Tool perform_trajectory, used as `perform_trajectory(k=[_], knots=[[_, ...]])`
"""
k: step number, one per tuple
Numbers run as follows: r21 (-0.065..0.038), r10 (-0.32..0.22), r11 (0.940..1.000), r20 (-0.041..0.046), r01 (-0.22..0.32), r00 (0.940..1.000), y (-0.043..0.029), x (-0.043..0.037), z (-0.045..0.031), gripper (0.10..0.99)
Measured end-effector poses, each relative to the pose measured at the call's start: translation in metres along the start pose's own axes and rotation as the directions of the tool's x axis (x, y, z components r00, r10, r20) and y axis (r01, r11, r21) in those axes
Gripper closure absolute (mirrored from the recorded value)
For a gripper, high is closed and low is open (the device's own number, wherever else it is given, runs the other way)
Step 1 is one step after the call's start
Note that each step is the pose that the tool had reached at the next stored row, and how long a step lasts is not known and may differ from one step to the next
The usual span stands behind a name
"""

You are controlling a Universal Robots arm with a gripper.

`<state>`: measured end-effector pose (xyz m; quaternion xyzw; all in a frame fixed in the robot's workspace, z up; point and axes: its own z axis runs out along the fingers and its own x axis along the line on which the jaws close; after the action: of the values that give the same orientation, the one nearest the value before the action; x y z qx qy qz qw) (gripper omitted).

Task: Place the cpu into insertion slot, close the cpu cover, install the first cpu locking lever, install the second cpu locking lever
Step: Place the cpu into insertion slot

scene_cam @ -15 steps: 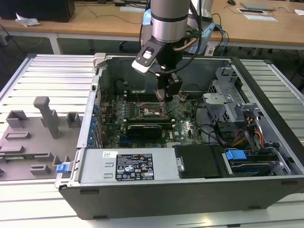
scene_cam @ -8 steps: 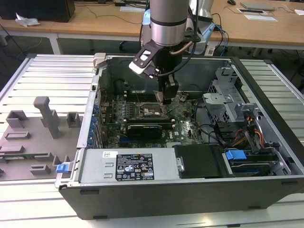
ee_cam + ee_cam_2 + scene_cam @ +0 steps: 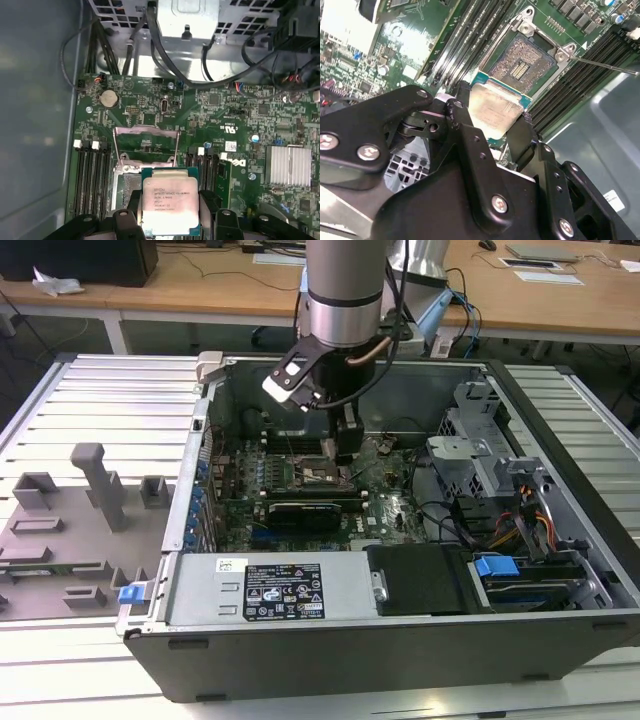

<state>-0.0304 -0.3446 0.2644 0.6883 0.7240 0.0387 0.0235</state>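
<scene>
Silver-grey cpu (image 3: pixel 171 200) sits clamped by its edges in your fingers (image 3: pixel 210 205), level near the bare insertion slot (image 3: pixel 522 62); the cpu cover (image 3: pixel 146 130) stands raised, presumably to admit it.

The silver-grey cylindrical robot arm (image 3: pixel 345 285) reaches straight down in the exterior view. Its black wrist assembly (image 3: pixel 325 375) points the black two-fingered pincer (image 3: pixel 346 455) vertically downward. In the second wrist view the pincer's black fingers (image 3: pixel 464 122) press in from two opposite sides on the small flat square cpu (image 3: pixel 495 107) with its pale silver-grey metal top, gripping it by its edges, top face turned toward the wrist cameras.
</scene>
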Motion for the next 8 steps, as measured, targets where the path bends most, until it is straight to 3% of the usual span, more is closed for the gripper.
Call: perform_trajectory(k=[8], knots=[[-0.001, 0.027, 0.9996, 0.0023, -0.027, 0.9996, -0.0020, 0.0097, 0.0121, 0.545]])
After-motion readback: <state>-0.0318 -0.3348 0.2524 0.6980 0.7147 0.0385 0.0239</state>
